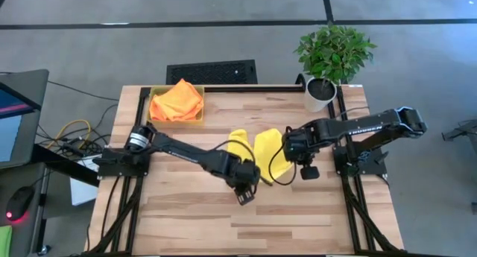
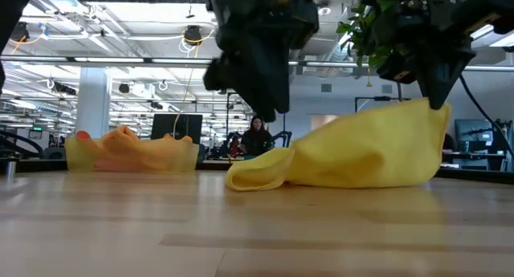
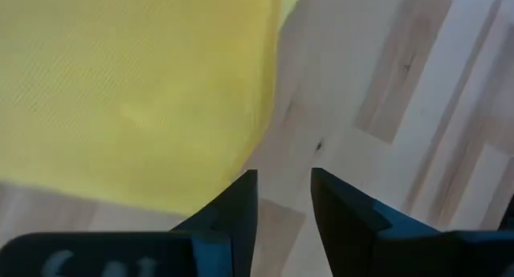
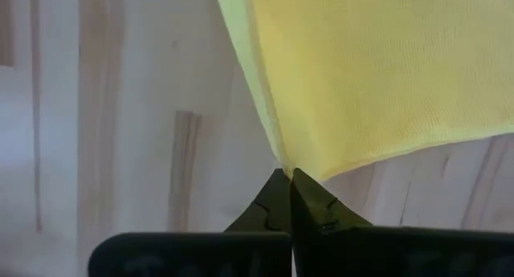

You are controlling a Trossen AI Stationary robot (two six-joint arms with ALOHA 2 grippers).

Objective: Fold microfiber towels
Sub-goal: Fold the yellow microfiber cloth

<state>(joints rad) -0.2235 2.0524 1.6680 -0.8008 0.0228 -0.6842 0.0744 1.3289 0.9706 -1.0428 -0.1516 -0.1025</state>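
A yellow microfiber towel point(image 1: 262, 151) lies bunched at the table's middle, its left part point(image 2: 253, 174) resting on the wood and its right end raised. My right gripper point(image 4: 287, 171) is shut on that raised end. My left gripper point(image 3: 283, 179) hovers well above the table on the towel's near side, fingers open a little with nothing between them; the towel point(image 3: 136, 92) lies beside it. Orange towels point(image 1: 177, 100) are heaped in a translucent yellow bin point(image 1: 153, 117) at the far left. My right gripper pinches the yellow towel's edge point(image 4: 291, 158) between its two fingertips, coming from above and pointing steeply down. That end point(image 2: 430, 115) is held up off the table. The cloth slopes slack from it down to the part lying on the wood.
A potted plant point(image 1: 332, 59) stands at the far right corner and a black grille point(image 1: 212, 71) sits beyond the far edge. Bare wood point(image 1: 223, 227) stretches across the near half of the table. A person point(image 2: 257, 136) shows in the room behind.
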